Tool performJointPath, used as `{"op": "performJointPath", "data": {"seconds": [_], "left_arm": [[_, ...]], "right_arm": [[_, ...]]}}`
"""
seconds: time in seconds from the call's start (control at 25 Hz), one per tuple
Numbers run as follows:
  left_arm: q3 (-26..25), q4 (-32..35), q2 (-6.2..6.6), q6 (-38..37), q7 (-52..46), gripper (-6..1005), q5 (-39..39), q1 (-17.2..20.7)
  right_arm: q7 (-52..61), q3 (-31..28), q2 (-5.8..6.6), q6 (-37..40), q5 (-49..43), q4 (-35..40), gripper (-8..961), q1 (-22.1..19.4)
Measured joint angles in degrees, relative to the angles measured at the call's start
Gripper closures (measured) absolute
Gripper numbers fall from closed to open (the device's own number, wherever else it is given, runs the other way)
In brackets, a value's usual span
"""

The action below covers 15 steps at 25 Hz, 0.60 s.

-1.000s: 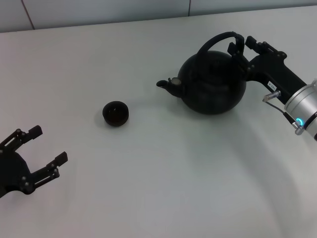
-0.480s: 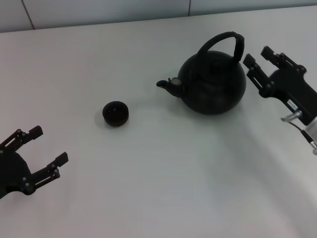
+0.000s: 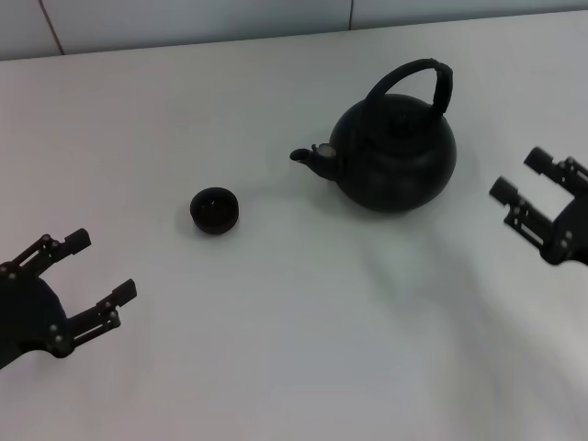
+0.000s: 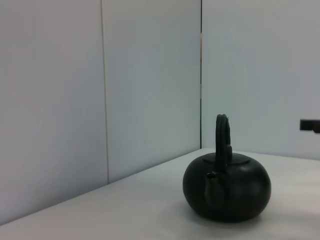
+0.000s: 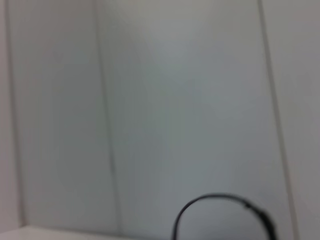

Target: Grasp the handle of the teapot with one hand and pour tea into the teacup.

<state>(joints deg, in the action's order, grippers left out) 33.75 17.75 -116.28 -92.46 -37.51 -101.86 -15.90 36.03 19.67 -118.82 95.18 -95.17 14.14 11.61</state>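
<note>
The matte-black teapot (image 3: 395, 156) stands upright on the white table, spout pointing left toward the teacup. Its arched hoop handle (image 3: 418, 73) stands up over the lid, free of any gripper. The small dark teacup (image 3: 214, 209) sits to the left of the spout, apart from it. My right gripper (image 3: 524, 179) is open and empty at the right edge, well clear of the teapot. My left gripper (image 3: 101, 266) is open and empty at the lower left. The left wrist view shows the teapot (image 4: 227, 187) spout-on. The right wrist view shows only the handle's arc (image 5: 225, 210).
The white table (image 3: 294, 349) spreads around the objects. A pale panelled wall (image 3: 184, 18) runs along its far edge, and also fills the left wrist view (image 4: 100, 100).
My right gripper has let go of the handle and drawn back to the right and toward me, away from the teapot. The teapot and cup have not moved. The left gripper shifted slightly.
</note>
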Motion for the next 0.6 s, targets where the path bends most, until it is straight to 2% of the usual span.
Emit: {"op": "performJointPath", "data": {"seconds": [0.04, 0.16, 0.28, 0.32, 0.36, 0.44, 0.6], "left_arm": [[0.1, 0.0, 0.0, 0.0, 0.0, 152, 0.0, -0.1], [0.6, 0.0, 0.03, -0.1, -0.1, 151, -0.1, -0.5], [0.6, -0.1, 0.1, -0.2, -0.1, 151, -0.2, -0.7], [0.6, -0.1, 0.1, -0.2, -0.1, 151, -0.2, -0.7], [0.7, -0.1, 0.14, -0.2, -0.2, 151, -0.2, -0.9], [0.7, 0.0, 0.16, -0.2, -0.3, 151, -0.4, -1.1], [0.8, 0.0, 0.24, -0.3, -0.9, 151, -0.9, -1.5]], "right_arm": [[2.2, 0.0, 0.12, 0.9, -3.4, 2.2, 442, -0.3], [3.2, 0.0, 0.28, 2.1, -6.5, 4.4, 268, -0.5], [5.2, -0.2, 0.77, 3.9, -10.3, 7.1, 239, -0.5], [6.7, -0.1, 1.52, 4.3, -12.0, 8.2, 229, -0.3], [6.7, -0.1, 1.52, 4.3, -12.0, 8.2, 219, -0.3], [8.2, 0.2, 2.37, 4.4, -14.1, 9.4, 200, 0.4], [8.8, 0.5, 2.7, 4.4, -15.6, 10.3, 161, 1.0]]}}
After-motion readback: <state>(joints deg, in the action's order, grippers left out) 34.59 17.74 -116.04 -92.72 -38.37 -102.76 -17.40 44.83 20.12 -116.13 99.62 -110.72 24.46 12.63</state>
